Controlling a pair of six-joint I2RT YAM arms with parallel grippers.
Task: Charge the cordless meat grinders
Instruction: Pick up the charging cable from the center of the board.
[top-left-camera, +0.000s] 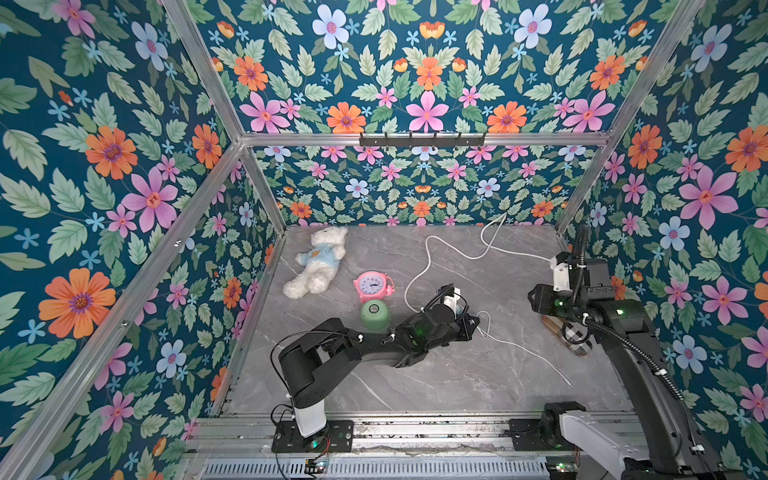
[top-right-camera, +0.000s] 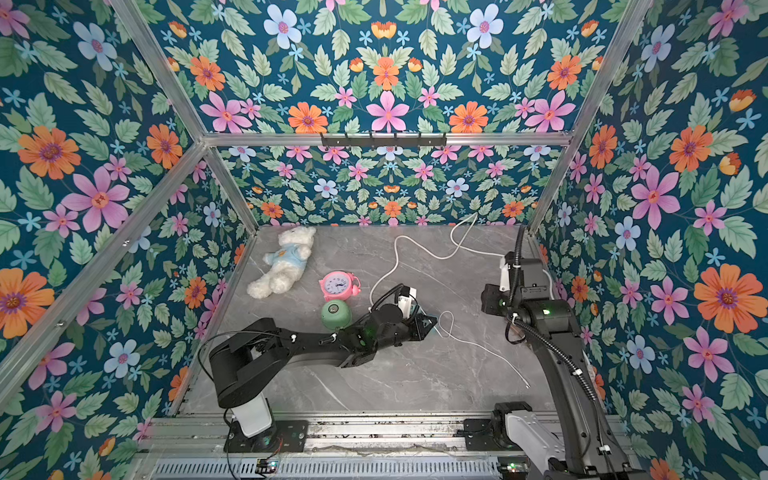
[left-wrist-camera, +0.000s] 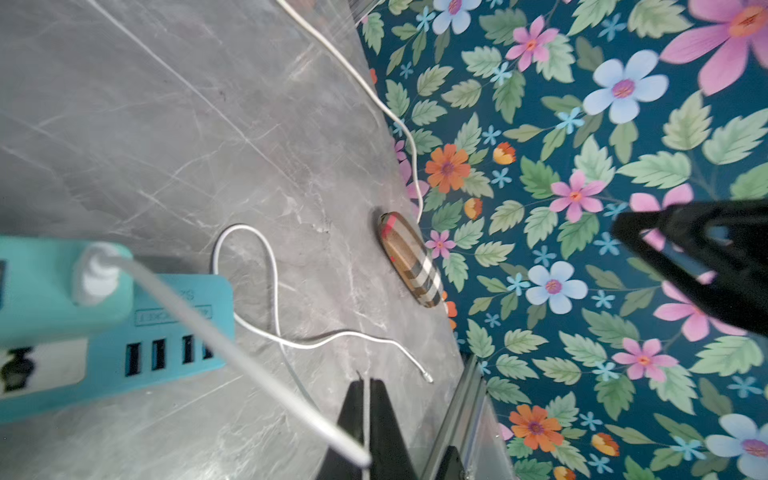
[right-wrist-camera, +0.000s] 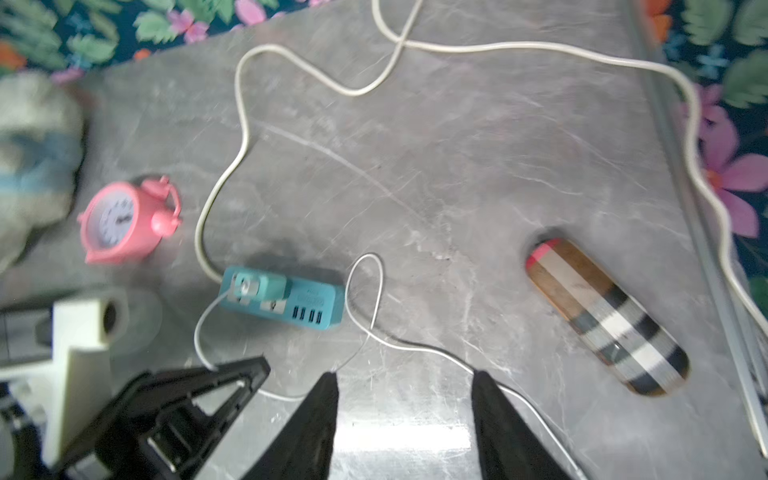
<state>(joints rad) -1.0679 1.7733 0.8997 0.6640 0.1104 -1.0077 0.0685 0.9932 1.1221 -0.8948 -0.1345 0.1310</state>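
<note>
The mint-green dome-shaped grinder (top-left-camera: 375, 314) with a silver top button stands on the grey marble tabletop (top-left-camera: 436, 382), just beside the pink round alarm clock (top-left-camera: 372, 286). The left tool (left-wrist-camera: 365, 380) is pinched closed on a thin white charging cable (left-wrist-camera: 272, 286). The right tool (right-wrist-camera: 405, 376) hangs with its jaws apart, empty.

We see a mint-green meat grinder (top-left-camera: 375, 316) with a silver button, a pink alarm clock (top-left-camera: 372, 286) with a white face, a white plush bear (top-left-camera: 316, 262) in pale blue. The power strip (right-wrist-camera: 316, 303) is teal, the thin cable (left-wrist-camera: 242, 225) white. A case (right-wrist-camera: 606, 316) shows brown, black and white plaid. Grey veined marble table (top-left-camera: 457, 374); dark teal walls (top-left-camera: 104, 208) with pink, orange, blue flowers.
</note>
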